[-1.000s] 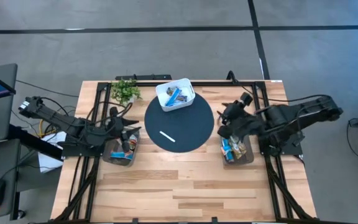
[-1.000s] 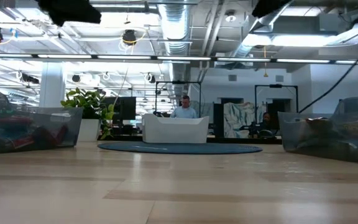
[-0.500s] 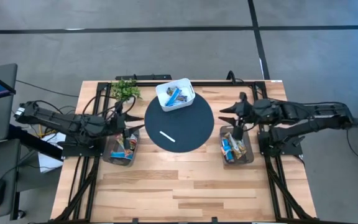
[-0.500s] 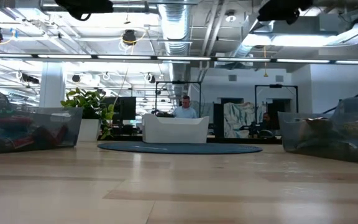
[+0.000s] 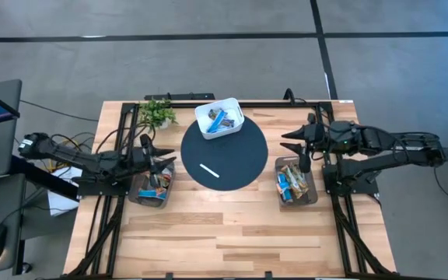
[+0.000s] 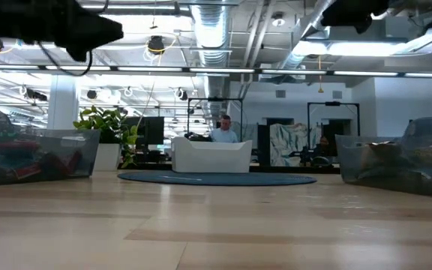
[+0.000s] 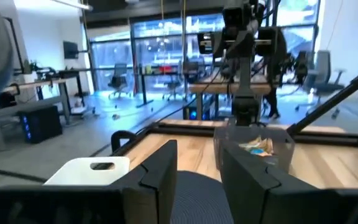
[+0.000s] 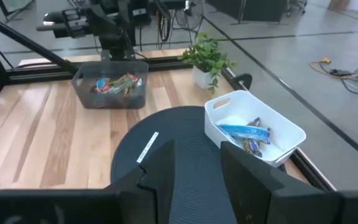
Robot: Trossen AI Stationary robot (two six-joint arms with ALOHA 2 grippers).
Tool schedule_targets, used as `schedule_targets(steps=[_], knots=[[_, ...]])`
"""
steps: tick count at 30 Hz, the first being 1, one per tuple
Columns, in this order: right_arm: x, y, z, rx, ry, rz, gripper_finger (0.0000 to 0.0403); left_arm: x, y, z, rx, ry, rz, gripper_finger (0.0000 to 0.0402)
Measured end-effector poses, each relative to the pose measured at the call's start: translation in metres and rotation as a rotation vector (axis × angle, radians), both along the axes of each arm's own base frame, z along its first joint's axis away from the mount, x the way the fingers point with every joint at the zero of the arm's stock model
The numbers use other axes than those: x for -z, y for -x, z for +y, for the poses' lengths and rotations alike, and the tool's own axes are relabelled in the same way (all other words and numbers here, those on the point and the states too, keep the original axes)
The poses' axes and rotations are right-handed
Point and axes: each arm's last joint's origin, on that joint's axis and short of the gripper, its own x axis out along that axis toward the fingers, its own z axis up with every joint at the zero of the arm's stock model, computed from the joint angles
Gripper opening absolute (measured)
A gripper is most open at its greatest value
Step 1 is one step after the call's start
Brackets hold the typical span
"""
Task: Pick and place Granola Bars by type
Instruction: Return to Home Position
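Granola bars lie in three containers. Blue-and-white bars (image 8: 245, 132) are in the white box (image 5: 219, 118) at the far edge of the round dark mat (image 5: 224, 155). Mixed bars fill the clear left bin (image 5: 151, 185) and the clear right bin (image 5: 295, 182). My left gripper (image 5: 162, 158) hangs open above the left bin's far end and points level toward the mat; its fingers also show in the left wrist view (image 7: 199, 180). My right gripper (image 5: 292, 148) is open above the right bin's far end, facing the mat (image 8: 197, 174). Both grippers hold nothing.
A thin white stick (image 5: 209, 170) lies on the mat. A small potted plant (image 5: 157, 113) stands at the far left, next to the white box. In the low view both bins (image 6: 32, 154) (image 6: 396, 161) flank bare wood near the camera. A person sits in the room beyond.
Both grippers have tipped from pointing down to pointing level toward the mat. The left one has stayed in about the same place, and its arm has stretched out lower. The right arm has stretched out to the right. No bar has moved.
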Motion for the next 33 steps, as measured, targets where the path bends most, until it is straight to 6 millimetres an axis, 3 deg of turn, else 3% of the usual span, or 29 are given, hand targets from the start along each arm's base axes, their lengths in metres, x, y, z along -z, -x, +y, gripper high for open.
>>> schedule_targets(steps=[6,15,33], knots=[[-0.004,0.001,-0.012,0.066,0.013,-0.036,0.0122,0.032,0.010,0.012,0.018,0.060,-0.045,0.0112],[-0.009,0.017,-0.030,0.028,-0.026,-0.123,0.0122,0.032,0.011,0.028,0.034,0.035,-0.045,0.0112],[0.090,0.066,-0.011,0.063,-0.231,-0.374,0.0123,0.036,0.014,0.029,0.005,0.059,-0.007,0.0112]])
